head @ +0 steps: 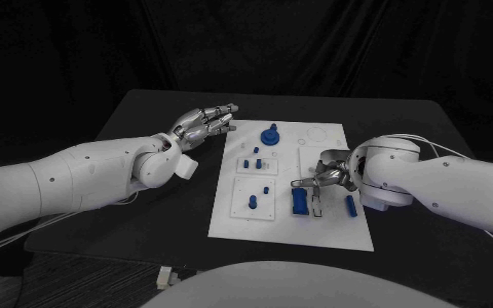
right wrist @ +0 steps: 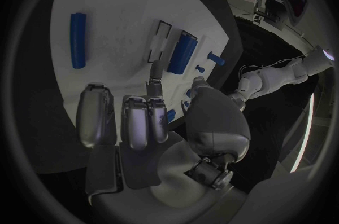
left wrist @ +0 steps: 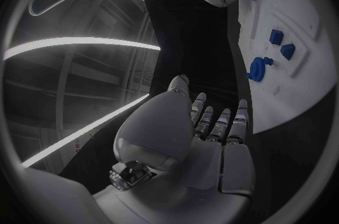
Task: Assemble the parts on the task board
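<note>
Black cloth hung behind the black counter, and the white task board lay in the middle of it. The left hand was over the counter just beside the far left corner of the board, not touching it. Its fingers were stretched out nearly straight and close together, and they held nothing. The blue gear-shaped part stood on the far part of the board, near this hand but apart from it; the left wrist view showed the same gear a little beyond the fingertips.

The right hand was above the near right part of the board. Its fingers were bent downward and curled in, and one fingertip reached toward a white rectangular frame piece on the board. I could not tell if it touched this piece, and I saw nothing gripped in the hand. A blue rectangular block lay just beside the frame piece, on the side of the left hand, close under the right hand's fingers. A long blue bar lay on the other side of the frame, near the wrist. Several small blue pegs stood on the left part of the board, between the two hands.
</note>
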### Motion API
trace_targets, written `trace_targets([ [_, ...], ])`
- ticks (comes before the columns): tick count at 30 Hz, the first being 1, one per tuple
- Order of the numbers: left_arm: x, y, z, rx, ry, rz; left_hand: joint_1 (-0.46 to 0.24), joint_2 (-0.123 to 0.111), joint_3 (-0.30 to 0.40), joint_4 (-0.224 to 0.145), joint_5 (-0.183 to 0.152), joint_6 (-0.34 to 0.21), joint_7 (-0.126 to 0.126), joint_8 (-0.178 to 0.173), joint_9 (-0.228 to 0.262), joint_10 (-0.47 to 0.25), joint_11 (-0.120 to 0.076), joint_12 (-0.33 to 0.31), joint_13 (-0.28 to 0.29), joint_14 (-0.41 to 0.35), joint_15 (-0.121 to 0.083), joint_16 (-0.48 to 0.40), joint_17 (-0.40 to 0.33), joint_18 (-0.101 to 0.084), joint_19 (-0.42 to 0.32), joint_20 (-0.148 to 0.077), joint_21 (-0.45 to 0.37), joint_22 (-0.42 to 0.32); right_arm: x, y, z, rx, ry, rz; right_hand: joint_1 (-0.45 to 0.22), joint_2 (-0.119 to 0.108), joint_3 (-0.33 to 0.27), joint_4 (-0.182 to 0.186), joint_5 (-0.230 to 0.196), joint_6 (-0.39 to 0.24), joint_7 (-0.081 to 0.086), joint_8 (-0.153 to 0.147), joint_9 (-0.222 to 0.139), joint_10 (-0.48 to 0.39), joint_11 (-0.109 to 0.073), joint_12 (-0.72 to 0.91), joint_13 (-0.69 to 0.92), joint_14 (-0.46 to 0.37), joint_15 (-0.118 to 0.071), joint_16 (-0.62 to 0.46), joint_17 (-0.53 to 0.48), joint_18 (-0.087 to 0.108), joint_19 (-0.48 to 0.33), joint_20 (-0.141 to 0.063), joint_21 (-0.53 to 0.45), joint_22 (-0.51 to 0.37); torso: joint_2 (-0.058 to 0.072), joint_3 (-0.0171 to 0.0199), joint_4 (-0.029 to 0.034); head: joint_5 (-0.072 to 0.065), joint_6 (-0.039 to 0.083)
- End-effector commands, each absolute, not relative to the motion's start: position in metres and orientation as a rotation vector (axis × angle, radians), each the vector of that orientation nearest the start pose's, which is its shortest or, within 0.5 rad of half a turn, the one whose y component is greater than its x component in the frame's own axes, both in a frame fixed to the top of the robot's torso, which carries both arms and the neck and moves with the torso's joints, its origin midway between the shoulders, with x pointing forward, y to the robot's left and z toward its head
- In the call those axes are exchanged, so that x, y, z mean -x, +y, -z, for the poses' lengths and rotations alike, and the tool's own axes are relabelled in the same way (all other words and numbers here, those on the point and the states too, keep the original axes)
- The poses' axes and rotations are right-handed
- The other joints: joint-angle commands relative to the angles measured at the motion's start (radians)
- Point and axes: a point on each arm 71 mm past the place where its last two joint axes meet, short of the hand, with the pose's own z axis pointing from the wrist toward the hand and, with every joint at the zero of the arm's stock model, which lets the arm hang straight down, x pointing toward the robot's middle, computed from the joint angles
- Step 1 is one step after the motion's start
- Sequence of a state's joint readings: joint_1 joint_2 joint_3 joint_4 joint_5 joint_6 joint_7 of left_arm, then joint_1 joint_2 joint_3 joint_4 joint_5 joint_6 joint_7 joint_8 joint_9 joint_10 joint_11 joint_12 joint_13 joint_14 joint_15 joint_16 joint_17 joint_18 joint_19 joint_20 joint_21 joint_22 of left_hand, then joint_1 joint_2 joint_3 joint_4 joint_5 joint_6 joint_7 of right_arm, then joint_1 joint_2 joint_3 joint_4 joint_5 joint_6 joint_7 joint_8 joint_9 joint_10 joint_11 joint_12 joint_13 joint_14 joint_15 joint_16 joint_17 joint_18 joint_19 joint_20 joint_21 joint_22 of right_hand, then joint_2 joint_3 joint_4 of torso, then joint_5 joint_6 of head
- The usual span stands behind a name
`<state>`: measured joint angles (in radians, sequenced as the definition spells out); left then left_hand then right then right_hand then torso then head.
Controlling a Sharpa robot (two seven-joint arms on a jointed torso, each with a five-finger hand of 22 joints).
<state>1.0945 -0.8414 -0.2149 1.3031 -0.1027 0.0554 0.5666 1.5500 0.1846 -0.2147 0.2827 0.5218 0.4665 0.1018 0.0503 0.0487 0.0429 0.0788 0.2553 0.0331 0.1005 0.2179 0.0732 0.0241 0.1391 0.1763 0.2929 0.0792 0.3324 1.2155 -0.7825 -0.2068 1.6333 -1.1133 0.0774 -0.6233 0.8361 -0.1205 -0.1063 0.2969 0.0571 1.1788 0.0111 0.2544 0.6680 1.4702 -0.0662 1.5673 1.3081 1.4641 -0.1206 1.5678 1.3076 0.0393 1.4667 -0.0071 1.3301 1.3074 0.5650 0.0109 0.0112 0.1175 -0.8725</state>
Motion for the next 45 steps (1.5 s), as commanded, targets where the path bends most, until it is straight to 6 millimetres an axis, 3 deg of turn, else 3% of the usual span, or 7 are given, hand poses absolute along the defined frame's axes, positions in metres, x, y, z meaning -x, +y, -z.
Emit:
trace_targets([
  [1, -0.462, 0.260, 0.287, 1.026, 1.623, 1.658, 0.009, 0.001, 0.007, 0.000, 0.004, -0.001, 0.006, 0.003, 0.001, 0.000, 0.004, 0.002, 0.001, 0.002, 0.005, 0.004, 0.002, -0.017, 0.008, 0.002, 0.007, 0.000, -0.428, -0.177, 0.257, -0.074, 2.331, -0.331, -0.022, 0.004, -0.021, 0.000, -0.004, -0.003, -0.003, -0.005, 0.003, 0.101, 0.004, 0.004, 0.263, 0.107, 0.005, 0.003, 0.263, 0.015, 0.009, 0.006, 0.005, 0.191, 0.001, 0.0000, -0.0001, 0.003, 0.000],
  [6, -0.462, 0.261, 0.287, 1.027, 1.620, 1.655, 0.009, 0.000, 0.006, 0.000, 0.005, 0.000, 0.006, 0.004, 0.001, 0.000, 0.004, 0.003, 0.002, 0.003, 0.006, 0.005, 0.002, -0.018, 0.009, 0.002, 0.007, 0.000, -0.426, -0.192, 0.235, -0.163, 2.161, -0.439, 0.019, 0.034, -0.020, -0.006, 0.034, -0.090, 0.018, -0.057, -0.019, 0.101, 0.019, 0.004, 0.263, 0.107, 0.015, 0.003, 0.263, 0.007, 0.022, 0.011, 0.035, 0.201, 0.000, 0.0000, -0.0003, 0.001, 0.000],
  [10, -0.462, 0.261, 0.287, 1.027, 1.619, 1.654, 0.009, 0.000, 0.006, 0.000, 0.005, 0.000, 0.006, 0.004, 0.001, 0.000, 0.004, 0.003, 0.002, 0.003, 0.006, 0.005, 0.002, -0.018, 0.009, 0.002, 0.007, 0.000, -0.421, -0.207, 0.223, -0.188, 2.075, -0.447, 0.183, 0.072, 0.011, -0.029, 0.300, -0.100, 0.032, -0.079, -0.054, 0.101, 0.038, 0.004, 0.263, 0.107, 0.031, 0.003, 0.263, -0.004, 0.043, 0.025, 0.090, 0.216, -0.001, 0.0001, -0.0009, 0.004, 0.000],
  [12, -0.462, 0.261, 0.287, 1.027, 1.619, 1.654, 0.009, 0.000, 0.006, 0.000, 0.005, 0.000, 0.006, 0.004, 0.001, 0.000, 0.004, 0.003, 0.002, 0.003, 0.006, 0.005, 0.002, -0.018, 0.009, 0.002, 0.007, 0.000, -0.418, -0.219, 0.219, -0.169, 2.059, -0.400, 0.196, 0.072, -0.001, -0.020, 0.363, -0.077, 0.028, -0.072, -0.061, 0.101, 0.035, 0.004, 0.263, 0.107, 0.031, 0.003, 0.263, -0.004, 0.044, 0.028, 0.093, 0.217, 0.000, 0.0003, -0.0004, 0.002, 0.000],
  [19, -0.462, 0.261, 0.287, 1.027, 1.619, 1.653, 0.009, -0.001, 0.006, 0.000, 0.006, 0.004, 0.006, 0.004, 0.001, 0.001, 0.004, 0.005, 0.002, 0.004, 0.006, 0.005, 0.002, -0.019, 0.011, 0.002, 0.008, 0.001, -0.416, -0.249, 0.221, -0.037, 2.087, -0.212, 0.229, 0.063, -0.025, -0.017, 0.343, -0.046, 0.019, -0.053, -0.059, 0.101, 0.027, 0.004, 0.263, 0.107, 0.026, 0.003, 0.263, -0.002, 0.040, 0.025, 0.089, 0.215, 0.000, 0.0000, 0.0001, -0.006, 0.000],
  [27, -0.462, 0.260, 0.287, 1.026, 1.619, 1.655, 0.009, -0.001, 0.006, 0.000, 0.006, 0.004, 0.006, 0.004, 0.001, 0.001, 0.004, 0.005, 0.002, 0.004, 0.006, 0.005, 0.002, -0.019, 0.011, 0.002, 0.008, 0.001, -0.412, -0.267, 0.237, 0.085, 2.150, -0.058, 0.296, 0.074, -0.037, -0.035, 0.441, -0.015, -0.002, 0.008, -0.004, 0.101, 0.009, 0.004, 0.263, 0.107, 0.010, 0.003, 0.263, -0.001, 0.038, 0.012, 0.086, 0.214, -0.002, -0.0006, -0.0005, -0.013, 0.000],
  [45, -0.462, 0.260, 0.287, 1.026, 1.621, 1.657, 0.009, -0.002, 0.006, 0.000, 0.007, 0.003, 0.006, 0.005, 0.001, 0.002, 0.005, 0.007, 0.002, 0.004, 0.007, 0.006, 0.002, -0.020, 0.012, 0.002, 0.008, 0.000, -0.409, -0.258, 0.253, 0.121, 2.234, -0.036, 0.269, 0.116, -0.079, -0.012, 0.309, 0.054, -0.015, -0.033, -0.052, 0.101, -0.003, 0.004, 0.263, 0.106, -0.006, 0.001, 0.259, -0.005, 0.045, -0.005, 0.104, 0.219, 0.000, -0.0004, 0.0006, -0.012, 0.000],
])
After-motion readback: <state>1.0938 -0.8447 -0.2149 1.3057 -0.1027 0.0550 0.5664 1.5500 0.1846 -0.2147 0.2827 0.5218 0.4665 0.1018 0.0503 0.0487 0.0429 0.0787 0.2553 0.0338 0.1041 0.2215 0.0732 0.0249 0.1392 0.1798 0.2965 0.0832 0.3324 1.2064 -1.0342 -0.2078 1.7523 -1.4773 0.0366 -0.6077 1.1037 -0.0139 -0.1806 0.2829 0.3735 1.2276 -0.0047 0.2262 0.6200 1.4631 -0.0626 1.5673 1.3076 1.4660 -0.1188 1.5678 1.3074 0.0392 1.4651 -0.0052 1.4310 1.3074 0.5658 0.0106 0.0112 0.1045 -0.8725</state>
